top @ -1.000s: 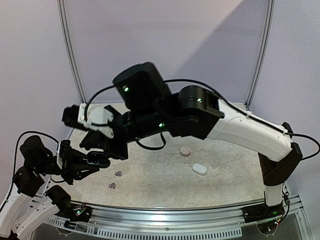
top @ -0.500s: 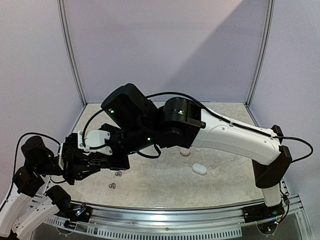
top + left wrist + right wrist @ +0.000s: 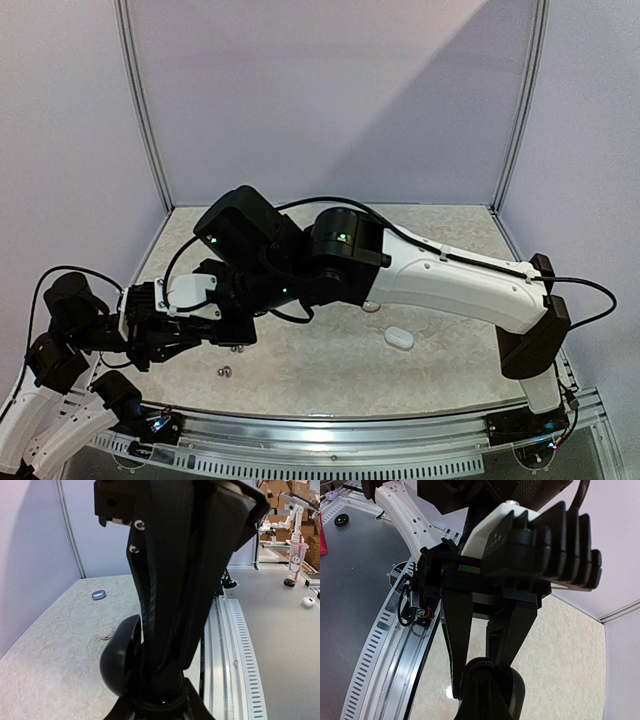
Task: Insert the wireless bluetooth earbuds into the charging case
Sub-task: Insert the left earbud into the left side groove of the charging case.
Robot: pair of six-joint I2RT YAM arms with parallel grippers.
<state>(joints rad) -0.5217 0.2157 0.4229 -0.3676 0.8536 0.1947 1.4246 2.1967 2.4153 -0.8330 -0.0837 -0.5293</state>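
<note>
Right gripper (image 3: 488,680): mine, clenched, over the left side of the table (image 3: 450,250); whether it pinches anything, I cannot tell.
Left gripper (image 3: 156,700): tip to tip with it; my grip is hidden, cannot tell.
Dark rounded body (image 3: 120,665): at that meeting point, possibly a charging case.
Loose earbuds (image 3: 237,349): two, just frontward of both tips, near the front edge; axis too small to read.
Room: bare surface rightward; front rail (image 3: 330,428) close.
</note>
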